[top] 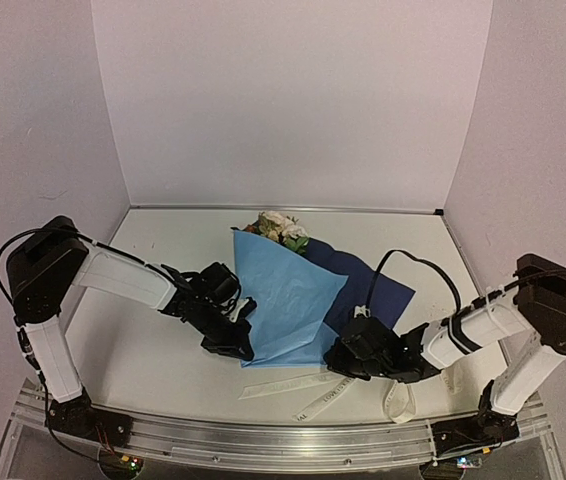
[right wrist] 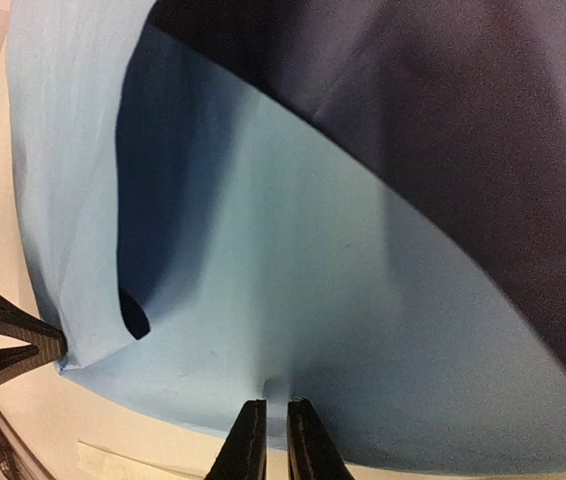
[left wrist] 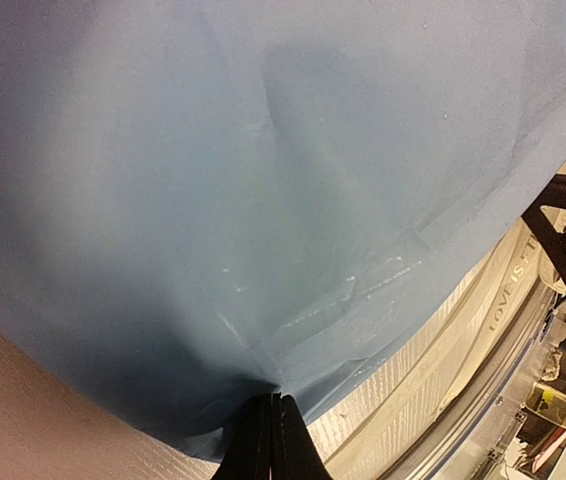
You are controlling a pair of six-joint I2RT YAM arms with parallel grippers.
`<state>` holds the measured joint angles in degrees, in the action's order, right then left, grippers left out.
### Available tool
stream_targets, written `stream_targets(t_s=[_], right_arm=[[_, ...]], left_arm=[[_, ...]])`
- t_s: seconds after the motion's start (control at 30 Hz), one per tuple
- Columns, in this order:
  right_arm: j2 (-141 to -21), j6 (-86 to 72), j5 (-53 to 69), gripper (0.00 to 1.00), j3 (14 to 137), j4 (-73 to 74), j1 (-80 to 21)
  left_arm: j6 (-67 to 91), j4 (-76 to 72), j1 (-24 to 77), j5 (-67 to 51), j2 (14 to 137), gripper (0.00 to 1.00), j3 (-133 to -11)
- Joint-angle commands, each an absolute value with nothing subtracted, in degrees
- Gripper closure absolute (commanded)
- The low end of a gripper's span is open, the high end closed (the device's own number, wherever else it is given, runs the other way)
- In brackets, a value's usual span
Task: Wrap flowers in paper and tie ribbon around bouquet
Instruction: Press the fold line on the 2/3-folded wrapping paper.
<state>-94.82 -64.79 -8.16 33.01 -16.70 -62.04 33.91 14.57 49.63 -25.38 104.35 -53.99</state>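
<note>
The paper [top: 285,295] lies folded over the flowers [top: 281,230], whose cream and rust blooms stick out at its far end; the stems are hidden. Its darker blue face [top: 375,283] shows on the right. My left gripper [top: 246,350] is shut on the sheet's near left corner; in the left wrist view the gripper [left wrist: 273,402] pinches the paper [left wrist: 263,180] tight. My right gripper [top: 336,352] moves along the near edge at the right; in the right wrist view the gripper [right wrist: 275,405] has the smooth paper [right wrist: 293,280] under its slightly parted jaws. The ribbon [top: 303,385] lies loose on the table in front.
The ribbon [left wrist: 508,290] with printed letters runs along the near table edge, by the metal rail [top: 283,440]. White walls close in the table on three sides. In the right wrist view the left gripper's fingers [right wrist: 13,340] show at the far left.
</note>
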Motion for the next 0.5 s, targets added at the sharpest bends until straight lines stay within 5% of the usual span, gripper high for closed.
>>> stream_targets(t_s=[0.0, 0.47], right_arm=[[-92.13, -65.08, -14.16, 0.91, 28.89, -12.3, -61.85], [-82.45, -66.08, -17.62, 0.9, 17.83, -12.15, -54.11]], left_arm=[[32.98, 18.9, 49.25, -22.84, 107.61, 0.99, -53.44], [32.93, 18.79, 49.18, -22.85, 107.3, 0.99, -53.12]])
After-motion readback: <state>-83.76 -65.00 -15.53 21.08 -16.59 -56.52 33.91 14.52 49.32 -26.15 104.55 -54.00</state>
